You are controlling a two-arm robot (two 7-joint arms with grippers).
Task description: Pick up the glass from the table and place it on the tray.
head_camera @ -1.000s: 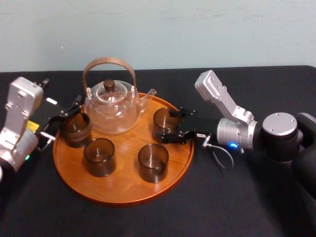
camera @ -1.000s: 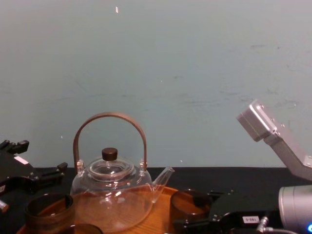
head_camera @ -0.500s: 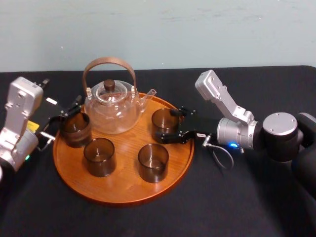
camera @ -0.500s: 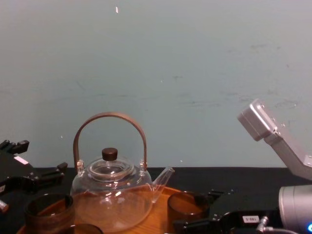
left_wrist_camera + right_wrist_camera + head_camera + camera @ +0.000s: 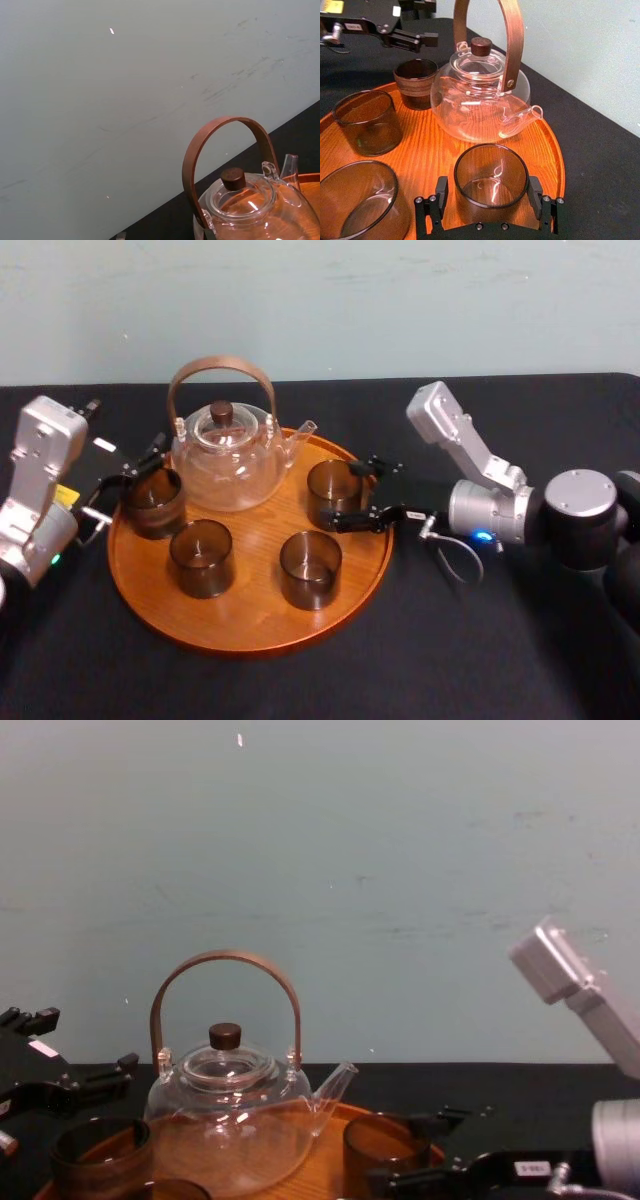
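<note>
Glass [image 5: 491, 182] upright on tray [image 5: 250, 625], between parted right jaws, touching neither

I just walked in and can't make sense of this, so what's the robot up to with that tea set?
The right gripper is open, its fingers on either side of a glass that stands on the tray, near the spout of the teapot. That glass looks placed. The left gripper is open beside the back-left glass. A front-left glass and a front-right glass also stand on the tray.
</note>
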